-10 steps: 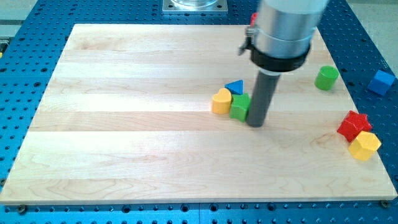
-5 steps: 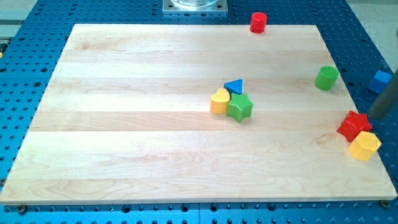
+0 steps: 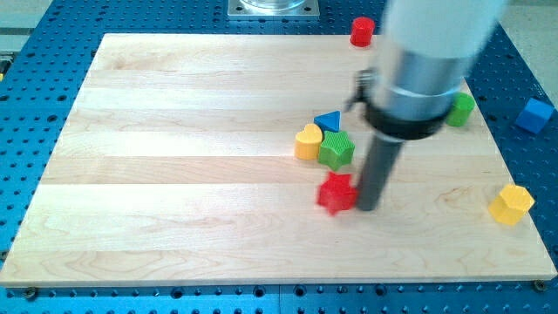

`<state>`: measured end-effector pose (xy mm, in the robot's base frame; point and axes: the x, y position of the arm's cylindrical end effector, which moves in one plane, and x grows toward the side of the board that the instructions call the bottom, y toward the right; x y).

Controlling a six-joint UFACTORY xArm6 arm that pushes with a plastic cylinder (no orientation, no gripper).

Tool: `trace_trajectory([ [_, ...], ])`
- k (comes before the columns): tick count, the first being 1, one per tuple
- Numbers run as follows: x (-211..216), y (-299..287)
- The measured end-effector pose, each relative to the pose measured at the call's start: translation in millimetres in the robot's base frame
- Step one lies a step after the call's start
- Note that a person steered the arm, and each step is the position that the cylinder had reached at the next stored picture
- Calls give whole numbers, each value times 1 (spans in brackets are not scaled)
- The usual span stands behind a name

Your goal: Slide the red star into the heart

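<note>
The red star [image 3: 336,193] lies on the wooden board just below the middle, blurred by motion. My tip [image 3: 369,208] is right against its right side. The yellow heart [image 3: 307,142] lies up and to the left of the star, touching the green star [image 3: 336,150], with a blue triangle [image 3: 329,121] just above them. The red star is a small gap below the green star and apart from the heart.
A yellow hexagonal block [image 3: 511,203] sits near the board's right edge. A green cylinder [image 3: 462,108] is partly hidden behind the arm. A red cylinder [image 3: 362,31] stands at the board's top edge. A blue cube [image 3: 534,114] lies off the board at right.
The red star has moved from the board's right edge, beside the yellow hexagon, leftward to below the green star. The rod swung out to the right and came back left behind it.
</note>
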<state>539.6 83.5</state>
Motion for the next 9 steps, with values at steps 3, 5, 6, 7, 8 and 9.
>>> trace_trajectory([
  [3, -15, -26],
  [5, 21, -59],
  [6, -15, -66],
  [7, -36, -49],
  [8, -29, -46],
  [9, 26, -2],
])
